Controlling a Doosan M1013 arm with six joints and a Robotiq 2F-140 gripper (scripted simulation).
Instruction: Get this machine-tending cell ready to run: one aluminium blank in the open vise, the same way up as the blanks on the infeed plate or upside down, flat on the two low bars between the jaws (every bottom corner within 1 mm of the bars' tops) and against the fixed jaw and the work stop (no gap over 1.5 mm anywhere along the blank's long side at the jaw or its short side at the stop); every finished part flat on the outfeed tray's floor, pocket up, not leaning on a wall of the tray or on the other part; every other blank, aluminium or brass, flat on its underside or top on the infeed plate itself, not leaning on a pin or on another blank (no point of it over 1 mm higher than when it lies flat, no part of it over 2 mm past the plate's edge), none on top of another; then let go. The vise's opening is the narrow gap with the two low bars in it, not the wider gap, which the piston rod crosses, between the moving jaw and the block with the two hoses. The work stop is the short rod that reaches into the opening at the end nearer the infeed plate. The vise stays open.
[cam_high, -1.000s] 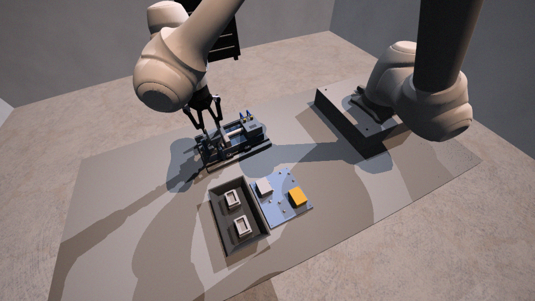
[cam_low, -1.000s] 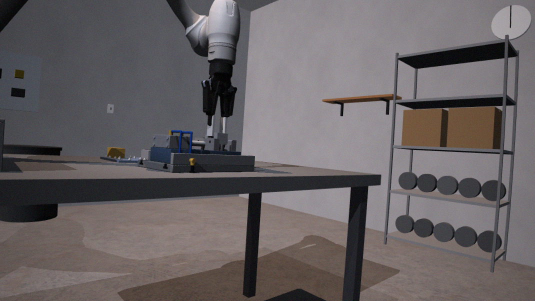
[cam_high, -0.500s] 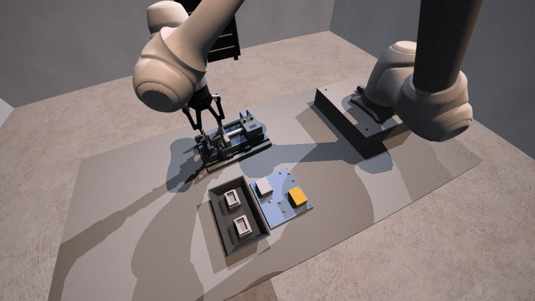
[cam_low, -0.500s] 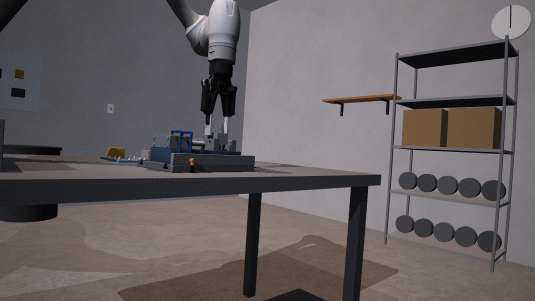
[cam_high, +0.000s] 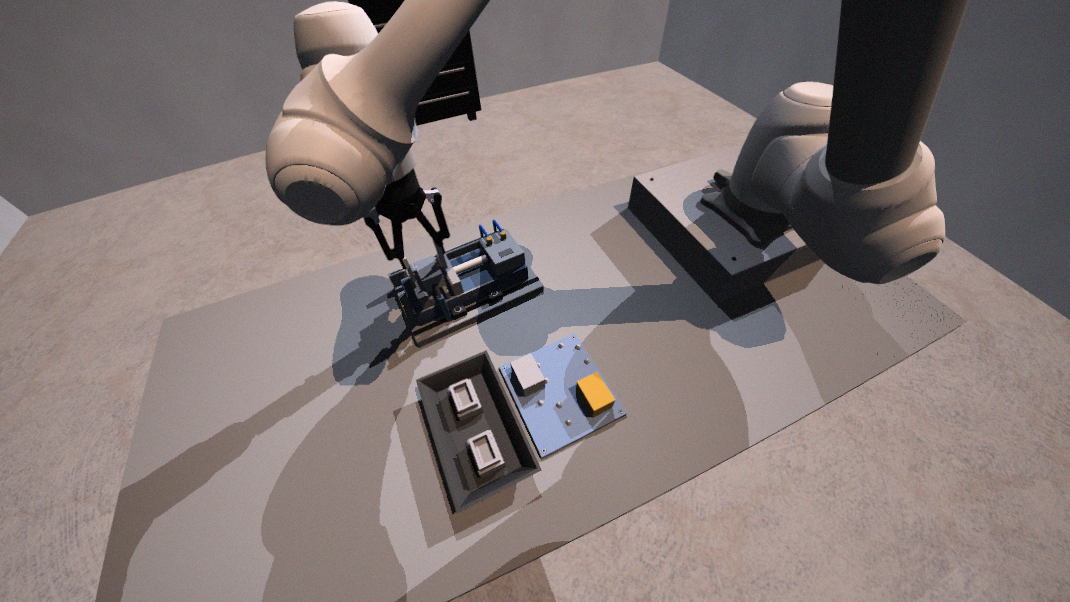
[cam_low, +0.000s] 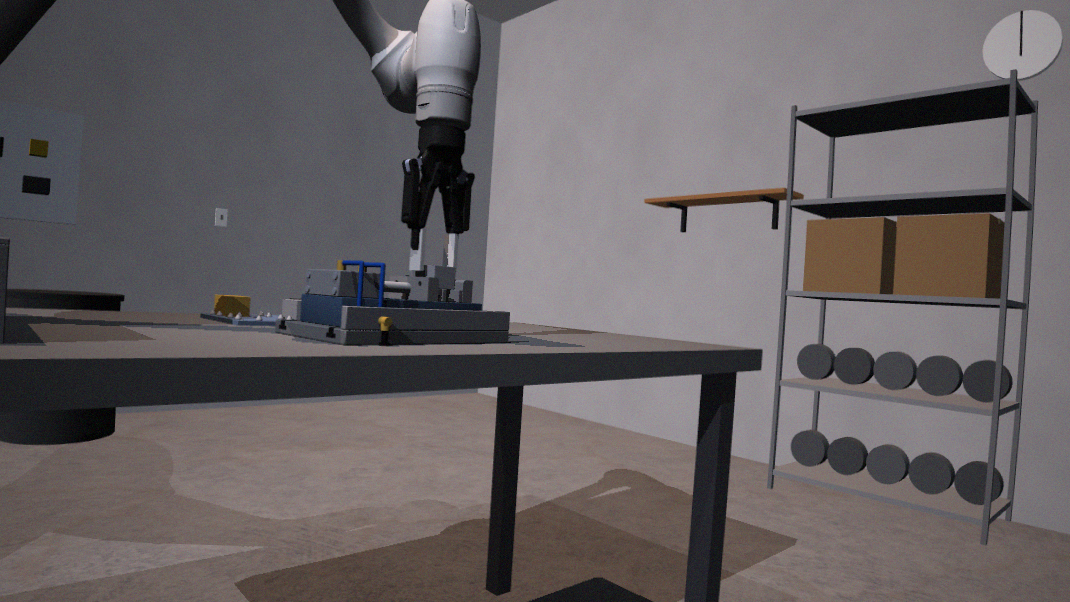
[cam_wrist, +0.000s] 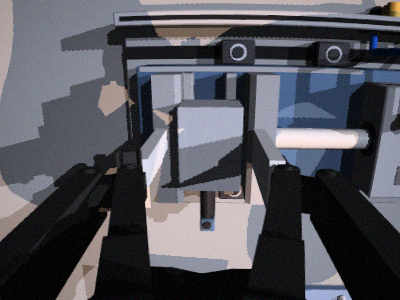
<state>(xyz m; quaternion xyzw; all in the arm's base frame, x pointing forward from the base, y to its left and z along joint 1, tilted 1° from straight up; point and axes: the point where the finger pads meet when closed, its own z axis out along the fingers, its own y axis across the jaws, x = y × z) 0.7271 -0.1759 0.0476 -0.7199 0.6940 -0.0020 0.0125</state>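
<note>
In the top view the vise (cam_high: 478, 280) sits at the centre of the frame on the table (cam_high: 860, 329), with the gripper (cam_high: 426, 275) over its left end and a blank (cam_wrist: 207, 140) in its opening. Below it, tray (cam_high: 430, 434) and plate (cam_high: 553, 430) lie side by side, tray on the left. Two parts (cam_high: 465, 397) (cam_high: 484, 453) rest in the tray and two blanks (cam_high: 527, 373) (cam_high: 595, 393) on the plate, while the arm's base (cam_high: 673, 224) stands at upper right.

Arm bent overhead, wrist vertical; pincer (cam_low: 432, 258) pointing straight down, fingers parted, gripping nothing
</note>
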